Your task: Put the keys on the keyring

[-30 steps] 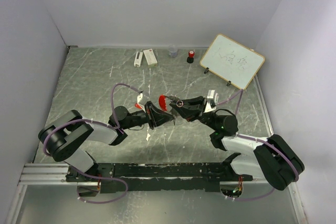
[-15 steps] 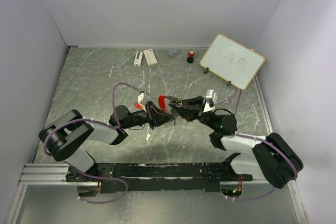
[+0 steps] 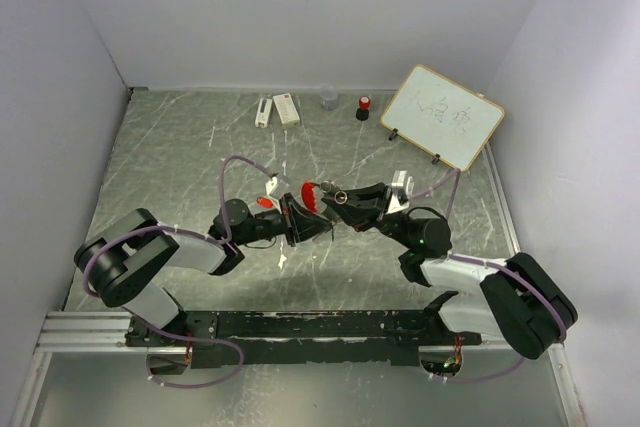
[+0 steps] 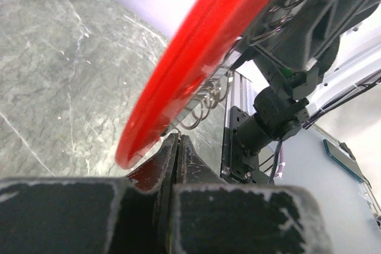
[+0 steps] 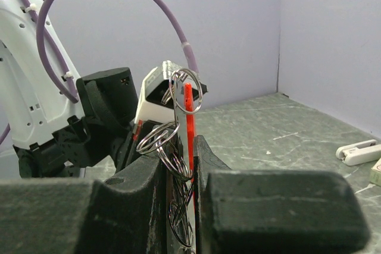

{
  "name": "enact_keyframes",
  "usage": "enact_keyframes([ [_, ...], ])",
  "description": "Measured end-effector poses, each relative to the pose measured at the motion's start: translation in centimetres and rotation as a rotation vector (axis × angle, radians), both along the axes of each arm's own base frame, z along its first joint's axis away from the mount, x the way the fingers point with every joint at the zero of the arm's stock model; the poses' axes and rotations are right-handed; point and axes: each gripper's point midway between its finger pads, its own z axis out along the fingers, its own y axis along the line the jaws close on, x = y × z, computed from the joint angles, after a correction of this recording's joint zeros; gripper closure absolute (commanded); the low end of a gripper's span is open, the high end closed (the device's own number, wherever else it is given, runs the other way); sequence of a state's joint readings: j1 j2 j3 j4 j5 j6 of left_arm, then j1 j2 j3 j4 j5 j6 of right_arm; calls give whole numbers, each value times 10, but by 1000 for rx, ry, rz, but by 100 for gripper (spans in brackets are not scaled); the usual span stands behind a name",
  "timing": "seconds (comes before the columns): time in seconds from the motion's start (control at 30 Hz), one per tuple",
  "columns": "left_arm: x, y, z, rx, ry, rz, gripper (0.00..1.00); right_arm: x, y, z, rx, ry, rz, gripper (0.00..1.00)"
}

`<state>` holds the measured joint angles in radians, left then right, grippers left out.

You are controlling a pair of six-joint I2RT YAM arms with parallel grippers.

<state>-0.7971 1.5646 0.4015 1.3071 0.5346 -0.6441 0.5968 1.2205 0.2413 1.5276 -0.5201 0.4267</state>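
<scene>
Keyring (image 5: 161, 137) | clamped between right tool (image 5: 180, 165) jaws | left tool (image 4: 174, 147) together, beside red fob (image 4: 202, 57)

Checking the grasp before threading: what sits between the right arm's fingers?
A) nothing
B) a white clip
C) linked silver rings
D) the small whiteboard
C: the right wrist view shows the keyring, a run of linked silver rings, pinched between the right fingers.
</scene>
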Motion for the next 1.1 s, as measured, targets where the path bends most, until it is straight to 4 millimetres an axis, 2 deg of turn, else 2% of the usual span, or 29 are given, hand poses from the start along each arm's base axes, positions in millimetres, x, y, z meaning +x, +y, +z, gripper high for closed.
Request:
enact_keyframes([
  [0.27, 5, 0, -10, 37, 35, 24, 93, -1, -1, 3, 5, -7, 0, 100],
  [0.73, 8, 0, -13, 48, 44, 38, 93, -1, -1, 3, 6, -9, 0, 100],
  [1.1, 10, 0, -13, 49, 44, 47, 93, -5, -3, 11, 20, -30, 1, 100],
])
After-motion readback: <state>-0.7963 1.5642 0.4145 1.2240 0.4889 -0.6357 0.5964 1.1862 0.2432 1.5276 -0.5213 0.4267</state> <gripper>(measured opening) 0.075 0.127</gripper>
